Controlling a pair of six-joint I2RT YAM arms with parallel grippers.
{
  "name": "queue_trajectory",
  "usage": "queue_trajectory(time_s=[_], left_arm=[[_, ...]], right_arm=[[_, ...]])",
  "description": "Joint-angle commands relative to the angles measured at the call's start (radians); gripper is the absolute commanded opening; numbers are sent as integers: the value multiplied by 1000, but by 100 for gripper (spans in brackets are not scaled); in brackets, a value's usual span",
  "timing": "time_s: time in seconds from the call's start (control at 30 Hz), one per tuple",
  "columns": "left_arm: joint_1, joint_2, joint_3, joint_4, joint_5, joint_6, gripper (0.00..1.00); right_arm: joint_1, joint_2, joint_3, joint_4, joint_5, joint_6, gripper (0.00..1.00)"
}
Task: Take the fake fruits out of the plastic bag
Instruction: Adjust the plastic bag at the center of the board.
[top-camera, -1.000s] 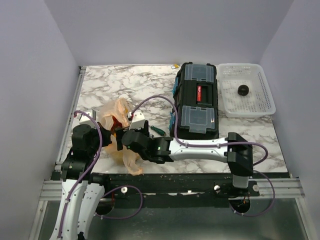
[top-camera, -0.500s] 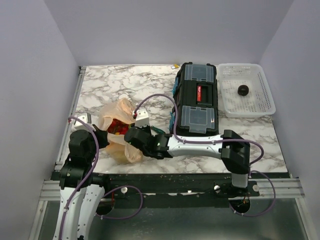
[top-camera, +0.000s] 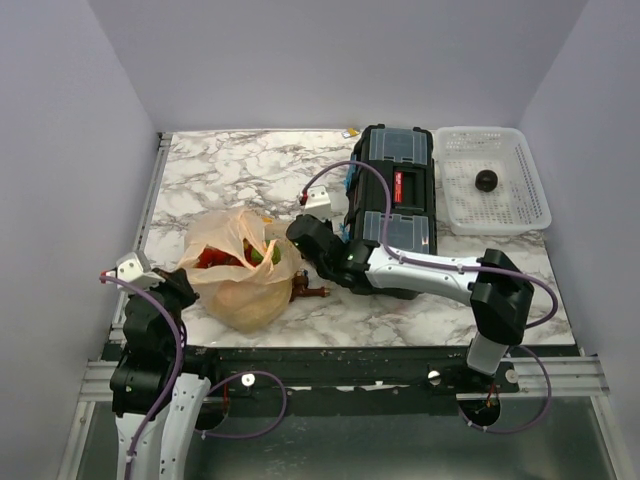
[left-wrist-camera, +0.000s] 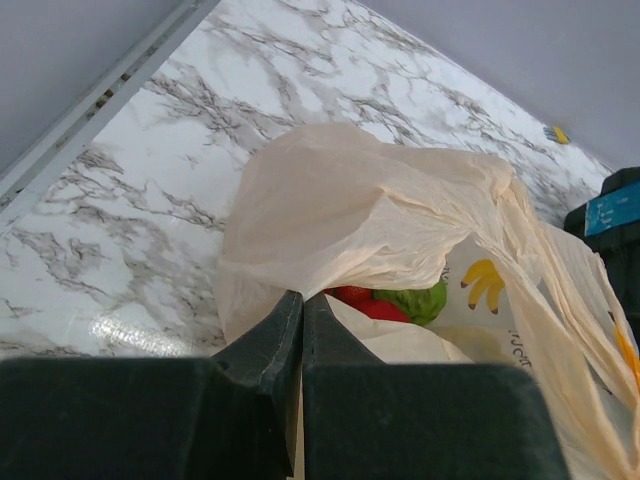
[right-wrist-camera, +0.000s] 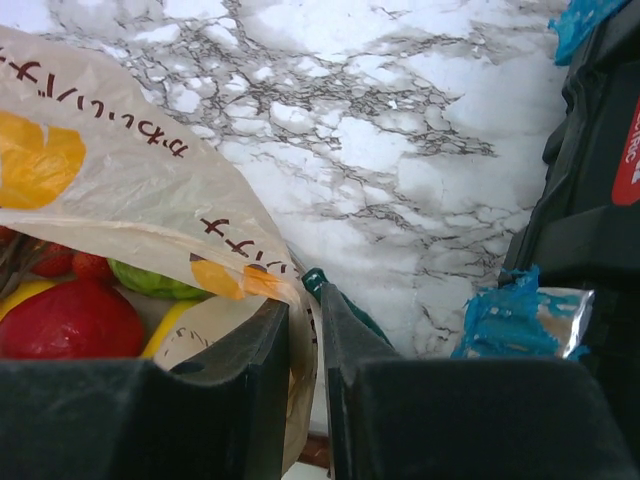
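Tabletop (top-camera: 240, 165): marble-patterned. It carries a black toolbox (top-camera: 395, 205) at about 1 o'clock and a white basket (top-camera: 495, 228) beside it at 2 o'clock.

Plastic bag (top-camera: 245, 295): sits at about 8 o'clock on the tabletop, near the front edge and well apart from the basket. Its mouth faces up and is drawn open between the two arms. The long axis of the opening runs roughly from 8 o'clock to 2 o'clock, and the closed bottom sags toward 6 o'clock. A brown tap (top-camera: 312, 292) lies just beside the bag at its 3 o'clock side.

Left end effector (left-wrist-camera: 302, 305): clenched on the bag film at the 8 o'clock edge of the mouth.

Right end effector (right-wrist-camera: 305, 315): clenched on the bag rim at the 2 o'clock edge, with film pinched between its fingers.

Fake fruits (top-camera: 235, 257): the bulk are inside the bag. A red fruit (right-wrist-camera: 65, 320) and a green fruit (left-wrist-camera: 415, 300) show through the mouth, with yellow pieces alongside. A dark ball (top-camera: 486, 180) lies alone in the basket.

Assessment: early stage. The bag is open and accessible, but nearly all contents are not yet removed. At most one item is out, if the dark ball counts. Both end effectors are occupied with the bag, so neither is free to pick.
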Motion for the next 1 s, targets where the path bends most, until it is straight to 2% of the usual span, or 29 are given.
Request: queue_trajectory(time_s=[0.0, 0.13, 0.33, 0.83, 0.9, 0.97], left_arm=[[-2, -23, 16, -26, -89, -22, 0], [-2, -27, 16, -26, -89, -20, 0], [-2, -57, 21, -38, -126, -33, 0], [-1, -105, 25, -51, -156, -44, 0], [-2, -105, 23, -50, -154, -45, 0], [-1, -103, 21, -42, -138, -39, 0]], right_arm=[[-43, -13, 22, 45, -73, -72, 22], [-84, 7, 69, 45, -131, -103, 26], [-120, 34, 105, 96, -163, -208, 26], [-257, 158, 297, 24, -332, -202, 27], [-259, 190, 347, -13, -366, -204, 30], [-259, 226, 432, -118, -424, -194, 38]])
